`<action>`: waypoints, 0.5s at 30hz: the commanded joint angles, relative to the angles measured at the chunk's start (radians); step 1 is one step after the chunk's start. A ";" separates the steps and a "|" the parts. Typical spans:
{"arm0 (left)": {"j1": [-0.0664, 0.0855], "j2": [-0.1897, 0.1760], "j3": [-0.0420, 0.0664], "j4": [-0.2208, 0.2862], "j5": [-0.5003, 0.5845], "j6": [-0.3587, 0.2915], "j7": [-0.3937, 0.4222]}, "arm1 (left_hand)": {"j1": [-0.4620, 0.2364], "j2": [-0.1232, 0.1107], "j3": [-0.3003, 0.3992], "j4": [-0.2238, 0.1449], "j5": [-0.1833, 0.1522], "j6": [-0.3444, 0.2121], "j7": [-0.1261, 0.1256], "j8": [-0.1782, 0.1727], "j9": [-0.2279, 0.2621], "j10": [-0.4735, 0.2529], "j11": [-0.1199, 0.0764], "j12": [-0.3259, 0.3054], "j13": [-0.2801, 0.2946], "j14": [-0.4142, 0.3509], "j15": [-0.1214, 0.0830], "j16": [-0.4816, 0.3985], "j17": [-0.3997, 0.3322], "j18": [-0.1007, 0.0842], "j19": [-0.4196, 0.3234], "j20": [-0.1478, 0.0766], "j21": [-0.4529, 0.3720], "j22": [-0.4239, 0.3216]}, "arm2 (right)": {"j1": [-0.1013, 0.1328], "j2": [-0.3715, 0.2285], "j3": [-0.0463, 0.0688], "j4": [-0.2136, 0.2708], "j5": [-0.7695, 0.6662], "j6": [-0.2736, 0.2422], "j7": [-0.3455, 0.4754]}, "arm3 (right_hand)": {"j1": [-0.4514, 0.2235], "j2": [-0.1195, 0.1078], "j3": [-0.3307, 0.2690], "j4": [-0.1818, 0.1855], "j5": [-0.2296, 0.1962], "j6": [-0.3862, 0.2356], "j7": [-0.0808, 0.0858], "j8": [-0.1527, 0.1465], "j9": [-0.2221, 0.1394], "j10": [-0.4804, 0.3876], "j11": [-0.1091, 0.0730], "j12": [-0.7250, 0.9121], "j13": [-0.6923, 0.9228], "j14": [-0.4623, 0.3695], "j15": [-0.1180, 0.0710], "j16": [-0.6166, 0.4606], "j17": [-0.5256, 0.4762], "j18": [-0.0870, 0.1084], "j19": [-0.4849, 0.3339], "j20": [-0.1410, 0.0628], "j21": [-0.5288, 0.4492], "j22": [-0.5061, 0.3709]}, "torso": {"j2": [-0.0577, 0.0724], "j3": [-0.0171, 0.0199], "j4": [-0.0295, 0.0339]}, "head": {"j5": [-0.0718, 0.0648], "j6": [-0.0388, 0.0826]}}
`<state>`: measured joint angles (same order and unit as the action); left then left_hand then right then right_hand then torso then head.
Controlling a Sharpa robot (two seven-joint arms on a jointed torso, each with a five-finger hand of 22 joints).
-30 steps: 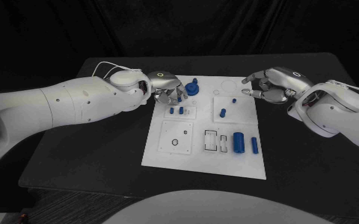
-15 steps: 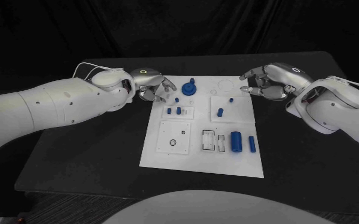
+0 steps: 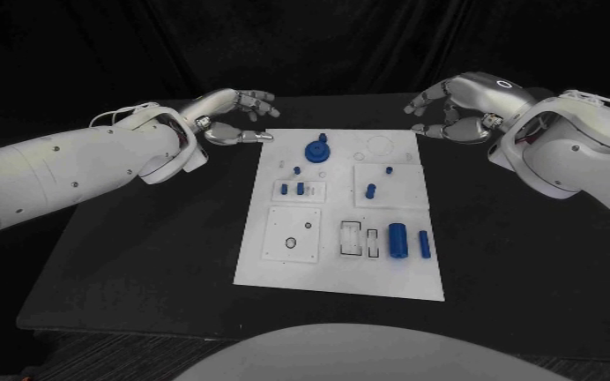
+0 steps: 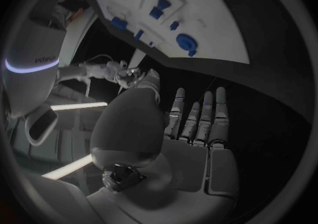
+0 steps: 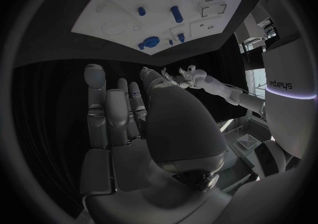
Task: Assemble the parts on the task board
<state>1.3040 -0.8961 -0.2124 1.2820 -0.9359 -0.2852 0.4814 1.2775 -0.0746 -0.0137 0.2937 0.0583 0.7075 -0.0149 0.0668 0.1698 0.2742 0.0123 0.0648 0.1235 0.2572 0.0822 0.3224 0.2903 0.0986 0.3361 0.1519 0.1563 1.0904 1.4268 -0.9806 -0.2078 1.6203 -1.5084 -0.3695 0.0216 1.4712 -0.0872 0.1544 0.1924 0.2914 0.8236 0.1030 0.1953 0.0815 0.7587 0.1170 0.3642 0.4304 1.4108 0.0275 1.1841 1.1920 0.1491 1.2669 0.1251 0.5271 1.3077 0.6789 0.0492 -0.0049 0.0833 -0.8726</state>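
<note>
Left hand (image 3: 235,116), right hand (image 3: 460,109); one task board (image 3: 333,257).

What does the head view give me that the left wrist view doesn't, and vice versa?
Head view alone: the whole task board outline, both hands at its far end, the left hand off the far-left corner, the right hand off the far-right corner, and the large blue cylinder near the board's near right. Left wrist view alone: the left hand's palm side, fingers straight and apart, holding nothing. Both: the blue round part at the board's far end.
</note>
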 commanded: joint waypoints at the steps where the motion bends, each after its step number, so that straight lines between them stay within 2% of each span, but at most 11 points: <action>1: 0.004 -0.014 0.001 0.027 0.545 0.207 0.169 | -0.024 0.042 -0.065 0.002 0.035 -0.103 -0.013 -0.008 -0.036 -0.119 -0.039 -0.002 -0.053 -0.170 -0.011 -0.229 -0.172 0.003 -0.127 0.016 -0.095 -0.111 | 0.007 0.016 0.000 -0.002 -0.170 0.171 -0.126 | 0.002 -0.008 -0.010 -0.020 -0.031 0.012 -0.004 -0.014 0.004 -0.031 0.005 -0.037 -0.041 -0.020 -0.009 -0.026 -0.023 0.018 -0.019 -0.003 -0.041 0.020 | -0.003 -0.0141 0.0024 | -0.008 0.000; 2: 0.004 -0.017 0.001 0.034 0.599 0.234 0.180 | -0.027 0.046 -0.072 0.003 0.036 -0.126 -0.010 -0.010 -0.043 -0.134 -0.044 -0.002 -0.061 -0.186 -0.011 -0.252 -0.194 0.008 -0.142 0.017 -0.097 -0.130 | 0.008 0.022 0.000 -0.005 -0.188 0.189 -0.132 | 0.003 -0.009 -0.012 -0.022 -0.035 0.012 -0.005 -0.017 0.004 -0.033 0.005 -0.041 -0.047 -0.022 -0.010 -0.028 -0.026 0.019 -0.021 -0.004 -0.047 0.019 | -0.004 -0.0162 0.0031 | -0.009 0.000; 3: 0.004 -0.021 0.000 0.043 0.656 0.264 0.192 | -0.031 0.034 -0.081 0.003 0.033 -0.199 -0.002 -0.009 -0.063 -0.166 -0.050 -0.009 -0.075 -0.220 -0.014 -0.288 -0.234 0.014 -0.195 0.014 -0.103 -0.253 | 0.008 0.030 0.000 -0.010 -0.206 0.211 -0.138 | 0.006 -0.010 -0.018 -0.032 -0.042 0.012 -0.008 -0.023 0.005 -0.037 0.006 -0.051 -0.063 -0.030 -0.011 -0.039 -0.036 0.020 -0.026 -0.006 -0.063 0.017 | -0.004 -0.0180 0.0040 | -0.010 0.000; 4: 0.003 -0.023 0.000 0.049 0.695 0.286 0.200 | -0.034 0.032 -0.084 0.003 0.030 -0.220 -0.004 -0.014 -0.070 -0.177 -0.054 -0.008 -0.081 -0.231 -0.018 -0.301 -0.252 0.021 -0.220 0.014 -0.106 -0.321 | 0.007 0.036 0.000 -0.014 -0.218 0.228 -0.142 | 0.009 -0.010 -0.022 -0.039 -0.046 0.010 -0.010 -0.030 0.004 -0.044 0.007 -0.061 -0.077 -0.037 -0.012 -0.050 -0.046 0.022 -0.033 -0.006 -0.083 0.013 | -0.004 -0.0196 0.0049 | -0.012 0.000; 5: 0.002 -0.026 0.000 0.058 0.734 0.311 0.209 | -0.042 0.033 -0.086 0.003 0.028 -0.244 -0.010 -0.018 -0.078 -0.190 -0.061 -0.007 -0.088 -0.242 -0.021 -0.312 -0.268 0.030 -0.244 0.013 -0.109 -0.396 | 0.006 0.043 0.000 -0.019 -0.230 0.246 -0.146 | 0.010 -0.010 -0.024 -0.041 -0.047 0.009 -0.011 -0.033 0.004 -0.045 0.008 -0.063 -0.082 -0.038 -0.012 -0.051 -0.047 0.022 -0.035 -0.006 -0.088 0.012 | -0.005 -0.0261 0.0087 | -0.016 0.000; 6: 0.001 -0.027 0.000 0.065 0.758 0.328 0.215 | -0.046 0.031 -0.088 0.008 0.025 -0.274 -0.018 -0.021 -0.086 -0.200 -0.068 -0.010 -0.093 -0.250 -0.025 -0.318 -0.279 0.034 -0.259 0.013 -0.112 -0.454 | 0.005 0.048 0.000 -0.023 -0.238 0.258 -0.148 | 0.010 -0.009 -0.027 -0.044 -0.048 0.007 -0.012 -0.038 0.004 -0.048 0.009 -0.069 -0.091 -0.043 -0.011 -0.058 -0.053 0.023 -0.039 -0.005 -0.100 0.010 | -0.006 -0.0285 0.0104 | -0.020 0.000; 7: -0.001 -0.029 0.000 0.074 0.783 0.347 0.221 | -0.054 0.029 -0.090 0.003 0.023 -0.359 -0.036 -0.026 -0.107 -0.219 -0.085 -0.018 -0.101 -0.257 -0.034 -0.322 -0.290 0.041 -0.275 0.013 -0.115 -0.507 | 0.003 0.053 0.000 -0.027 -0.245 0.271 -0.149 | 0.009 -0.007 -0.038 -0.053 -0.053 -0.011 -0.008 -0.058 -0.001 -0.070 0.015 -0.090 -0.119 -0.072 -0.006 -0.097 -0.088 0.030 -0.067 -0.002 -0.173 -0.004 | -0.006 -0.0336 0.0149 | -0.027 0.000; 9: -0.005 -0.030 0.000 0.085 0.808 0.371 0.229 | -0.069 0.017 -0.094 0.004 0.016 -0.432 -0.056 -0.034 -0.129 -0.241 -0.101 -0.029 -0.109 -0.257 -0.047 -0.322 -0.290 0.057 -0.282 0.011 -0.115 -0.548 | 0.000 0.060 0.000 -0.033 -0.256 0.286 -0.146 | 0.007 -0.007 -0.046 -0.056 -0.058 -0.030 0.000 -0.073 -0.007 -0.088 0.021 -0.104 -0.139 -0.083 -0.001 -0.109 -0.099 0.030 -0.073 0.002 -0.182 -0.006 | -0.007 -0.0360 0.0173 | -0.032 0.000; 13: -0.022 -0.027 0.000 0.107 0.844 0.416 0.245 | -0.077 0.014 -0.093 0.005 0.017 -0.511 -0.085 -0.042 -0.145 -0.260 -0.115 -0.046 -0.116 -0.257 -0.057 -0.322 -0.290 0.072 -0.295 0.007 -0.121 -0.649 | -0.011 0.074 0.000 -0.045 -0.274 0.310 -0.135 | 0.005 -0.006 -0.055 -0.059 -0.064 -0.034 0.002 -0.082 -0.010 -0.080 0.023 -0.107 -0.157 -0.087 0.003 -0.115 -0.108 0.030 -0.073 0.005 -0.189 -0.007 | -0.007 -0.0456 0.0278 | -0.048 0.000; 14: -0.027 -0.027 0.000 0.109 0.850 0.425 0.248 | -0.081 0.016 -0.092 0.005 0.018 -0.528 -0.096 -0.044 -0.146 -0.264 -0.122 -0.052 -0.118 -0.257 -0.062 -0.322 -0.290 0.075 -0.317 0.002 -0.132 -0.802 | -0.016 0.080 0.000 -0.050 -0.277 0.311 -0.130 | 0.000 -0.005 -0.061 -0.058 -0.069 -0.035 -0.001 -0.085 -0.010 -0.069 0.024 -0.107 -0.166 -0.084 0.005 -0.113 -0.108 0.030 -0.069 0.007 -0.191 -0.007 | -0.006 -0.0481 0.0309 | -0.050 0.000; 15: -0.030 -0.027 0.000 0.110 0.853 0.430 0.248 | -0.081 0.021 -0.091 0.004 0.019 -0.532 -0.100 -0.044 -0.146 -0.266 -0.123 -0.053 -0.118 -0.257 -0.061 -0.322 -0.290 0.075 -0.323 0.001 -0.137 -0.857 | -0.018 0.084 0.000 -0.054 -0.278 0.309 -0.125 | -0.003 -0.002 -0.066 -0.059 -0.072 -0.030 0.001 -0.087 -0.010 -0.051 0.023 -0.105 -0.177 -0.087 0.007 -0.124 -0.122 0.031 -0.064 0.009 -0.195 -0.007 | -0.005 -0.0496 0.0330 | -0.051 0.000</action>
<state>1.2772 -0.9240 -0.2131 1.3883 -0.1870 0.0579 0.6529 1.2010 -0.0586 -0.1018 0.2966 0.0783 0.1834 -0.1097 0.0270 0.0244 0.0163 -0.1115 0.0144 0.0065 0.0004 0.0249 0.0035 0.0011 0.1550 0.0212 0.1541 0.0242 0.2905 1.4131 -0.9004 -0.2081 1.5708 -1.7332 -0.1112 -0.0838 1.4773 -0.0932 0.0931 0.1348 0.2236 0.7946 0.1054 0.1117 0.0719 0.6938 0.1419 0.2603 0.2602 1.3291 0.0305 1.0683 1.0784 0.1646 1.1987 0.1288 0.3364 1.3022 0.6727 0.0091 0.0177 0.0378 -0.8726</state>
